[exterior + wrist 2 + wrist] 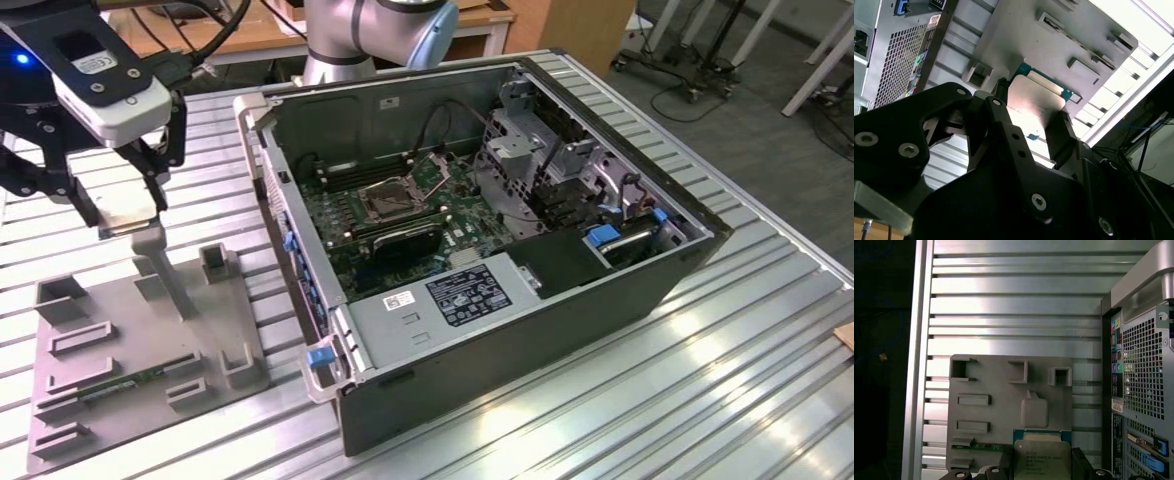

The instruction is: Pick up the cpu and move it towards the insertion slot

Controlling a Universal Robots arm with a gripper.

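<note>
The end effector (127,205) hangs above the grey plastic tray (120,345) at the exterior view's left, its two fingers pinching the cpu (1036,102) by opposite edges; in both wrist views the silvery square chip sits flat between the black fingers (1064,135), with a rim of green board showing around its metal top. The cpu is lifted clear of the tray, apart from its pockets, and well apart from the insertion slot (396,200), which lies on the green motherboard inside the open computer case (534,290). From the held chip, the slot lies toward the exterior view's right and lower than the end effector, beyond the case's near wall, so the case rim stands between the two. The chip is square, so it has no long axis to speak of; it is held roughly level. By count: one arm, one end effector, one cpu, one insertion slot, one case and one tray on the ribbed metal desk (747,380). A thin green memory stick (127,383) lies in one pocket of the tray.
</note>
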